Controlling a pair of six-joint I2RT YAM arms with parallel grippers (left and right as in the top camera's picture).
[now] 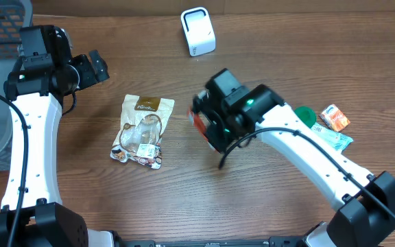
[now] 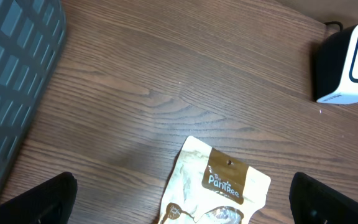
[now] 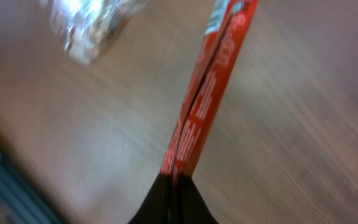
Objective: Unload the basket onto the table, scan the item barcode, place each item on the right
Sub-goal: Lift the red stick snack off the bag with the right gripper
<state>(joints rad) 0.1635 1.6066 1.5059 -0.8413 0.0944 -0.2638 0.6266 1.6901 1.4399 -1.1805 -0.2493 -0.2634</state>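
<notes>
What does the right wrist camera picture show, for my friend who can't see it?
The right gripper is shut on a thin red packet, seen edge-on, stretching away over the brown wooden table. A shiny wrapper lies blurred at the top left.

scanner (image 1: 197,31) 1 | basket (image 2: 11,62) 1 | tan pouch (image 1: 142,130) 1 | red packet (image 3: 204,93) 1 | orange packet (image 1: 335,117) 1

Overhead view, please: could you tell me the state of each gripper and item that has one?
Left gripper, open, empty.
Right gripper, shut on thin red packet.
Beige snack pouch, lying flat on wooden table.
White box-shaped scanner, standing upright.
</notes>
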